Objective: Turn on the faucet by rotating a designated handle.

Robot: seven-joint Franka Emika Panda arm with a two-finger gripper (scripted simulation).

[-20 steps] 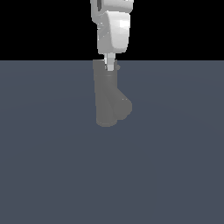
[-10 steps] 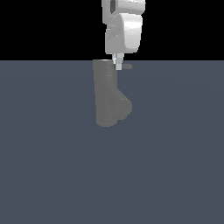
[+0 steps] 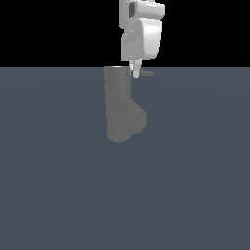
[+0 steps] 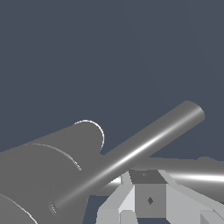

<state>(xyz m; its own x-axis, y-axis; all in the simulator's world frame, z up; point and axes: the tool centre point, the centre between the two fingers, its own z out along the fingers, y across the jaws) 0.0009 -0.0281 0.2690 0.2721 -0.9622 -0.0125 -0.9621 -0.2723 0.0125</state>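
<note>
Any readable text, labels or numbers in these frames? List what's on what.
None. No words, numbers or signs show in either view: the faucet, the handle and the hand are plain, unmarked grey and white surfaces.

Arm [image 3: 141, 36] glossy white — rounded, blocky shell segments, dark grey recess near upper joint. End effector [image 3: 135, 72] pale grey-white, slim tapered finger below wrist housing. Wrist view: angular faceted light-grey finger bases [image 4: 131, 201], darker square block between them — small diamond-shaped mark on its face.
</note>
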